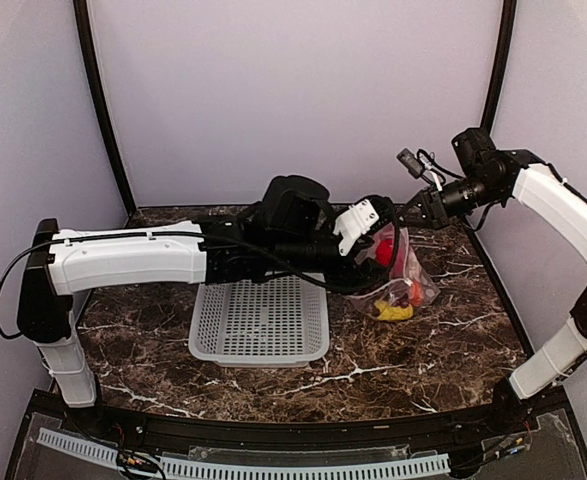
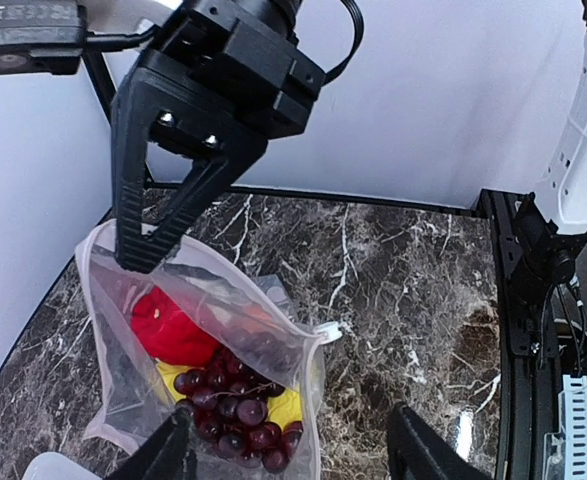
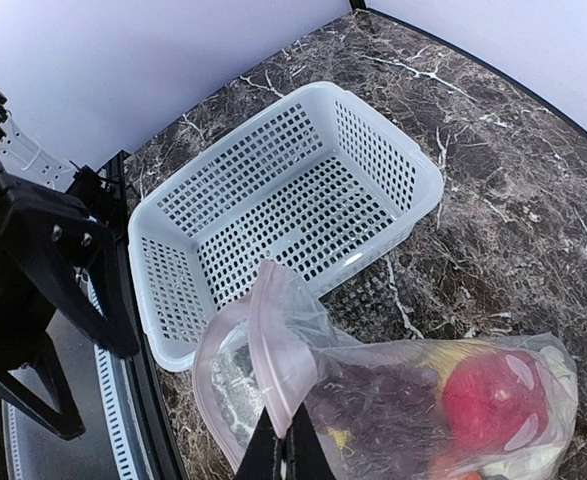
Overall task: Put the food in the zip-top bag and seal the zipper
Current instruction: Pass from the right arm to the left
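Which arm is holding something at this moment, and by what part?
The right gripper holds the zip-top bag, jaws shut on the zipper strip at its mouth. The left gripper holds nothing; its jaws stand apart above the bag.

We see two arms built alike: white boxy shells over black joints. The left arm [image 1: 123, 258], at nine o'clock in the overhead view, carries a thin black cable [image 1: 3, 280] looping off its shoulder. The right arm [image 1: 563, 210], at three o'clock, ends in a black wrist block with loose wires [image 1: 431, 165]. Both claws are matt black. The right claw [image 2: 138, 255] has long fingers with triangular cut-outs and bright screw heads [image 2: 165, 118]. The left claw [image 2: 293, 455] shows two blunt tips at six o'clock.
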`<action>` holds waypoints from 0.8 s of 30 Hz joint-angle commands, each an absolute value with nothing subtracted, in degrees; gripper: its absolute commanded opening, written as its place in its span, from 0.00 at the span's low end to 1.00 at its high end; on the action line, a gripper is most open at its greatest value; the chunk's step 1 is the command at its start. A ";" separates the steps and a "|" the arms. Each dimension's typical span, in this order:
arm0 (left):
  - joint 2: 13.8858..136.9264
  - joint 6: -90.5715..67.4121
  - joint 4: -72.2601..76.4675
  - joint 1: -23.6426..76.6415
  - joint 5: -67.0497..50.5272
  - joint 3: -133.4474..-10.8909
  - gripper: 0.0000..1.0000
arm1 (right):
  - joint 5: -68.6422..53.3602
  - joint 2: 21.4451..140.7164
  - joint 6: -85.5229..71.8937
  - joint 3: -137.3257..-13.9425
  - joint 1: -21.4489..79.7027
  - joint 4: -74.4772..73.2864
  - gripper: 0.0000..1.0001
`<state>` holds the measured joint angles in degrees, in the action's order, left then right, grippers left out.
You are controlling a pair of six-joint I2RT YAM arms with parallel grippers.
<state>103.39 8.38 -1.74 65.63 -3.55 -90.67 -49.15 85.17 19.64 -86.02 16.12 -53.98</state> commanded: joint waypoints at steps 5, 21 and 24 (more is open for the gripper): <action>111.86 18.22 -17.57 68.77 5.09 -101.87 0.53 | -51.11 83.06 21.20 -85.06 16.86 -54.85 0.00; 121.92 18.50 -18.24 68.82 7.62 -110.01 0.43 | -50.95 82.36 21.07 -83.95 17.01 -54.47 0.00; 123.75 19.39 -17.96 68.82 8.51 -111.56 0.39 | -50.89 82.28 21.03 -83.85 17.00 -54.48 0.00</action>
